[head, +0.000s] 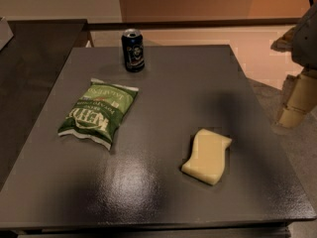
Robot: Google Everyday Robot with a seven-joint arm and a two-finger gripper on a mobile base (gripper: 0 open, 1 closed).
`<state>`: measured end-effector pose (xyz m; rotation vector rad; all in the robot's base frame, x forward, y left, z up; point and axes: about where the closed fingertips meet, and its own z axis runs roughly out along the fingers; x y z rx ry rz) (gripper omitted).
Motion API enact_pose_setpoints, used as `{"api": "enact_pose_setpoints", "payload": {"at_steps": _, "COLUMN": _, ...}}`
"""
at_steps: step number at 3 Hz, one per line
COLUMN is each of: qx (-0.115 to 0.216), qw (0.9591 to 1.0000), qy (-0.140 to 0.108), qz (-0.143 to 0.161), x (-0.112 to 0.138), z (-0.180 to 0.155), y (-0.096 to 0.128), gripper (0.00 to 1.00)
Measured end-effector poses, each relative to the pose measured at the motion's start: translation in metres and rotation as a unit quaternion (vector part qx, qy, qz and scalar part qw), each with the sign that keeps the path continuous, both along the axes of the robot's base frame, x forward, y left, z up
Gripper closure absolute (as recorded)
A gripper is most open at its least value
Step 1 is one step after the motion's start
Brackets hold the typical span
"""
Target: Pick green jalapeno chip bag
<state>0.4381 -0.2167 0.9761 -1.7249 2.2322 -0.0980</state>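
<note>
Nearest you, at about 5 o'clock on the dark surface, lies a pale yellow sponge; leave it alone. Further in, at about 9 o'clock, the green jalapeno chip bag lies flat and untouched, well apart from the sponge. The pincer hangs off the surface's right edge at 3 o'clock; it stands wide apart. At 12 o'clock a dark can stands upright, near the bag's far end. You are at the approach step: next, I judge, swing left and come down over the bag's puffy middle, clear of the can.
</note>
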Motion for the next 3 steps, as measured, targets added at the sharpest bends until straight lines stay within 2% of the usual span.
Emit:
{"api": "enact_pose_setpoints", "payload": {"at_steps": 1, "qx": 0.0, "qw": 1.0, "qy": 0.0, "qz": 0.0, "x": 0.0, "z": 0.0, "y": 0.0, "gripper": 0.0}}
{"api": "enact_pose_setpoints", "payload": {"at_steps": 2, "qx": 0.001, "qw": 0.9997, "qy": -0.002, "qz": 0.023, "x": 0.004, "z": 0.003, "y": 0.012, "gripper": 0.0}}
{"api": "enact_pose_setpoints", "payload": {"at_steps": 3, "qx": -0.004, "qw": 0.9965, "qy": -0.005, "qz": 0.083, "x": 0.013, "z": 0.003, "y": 0.044, "gripper": 0.0}}
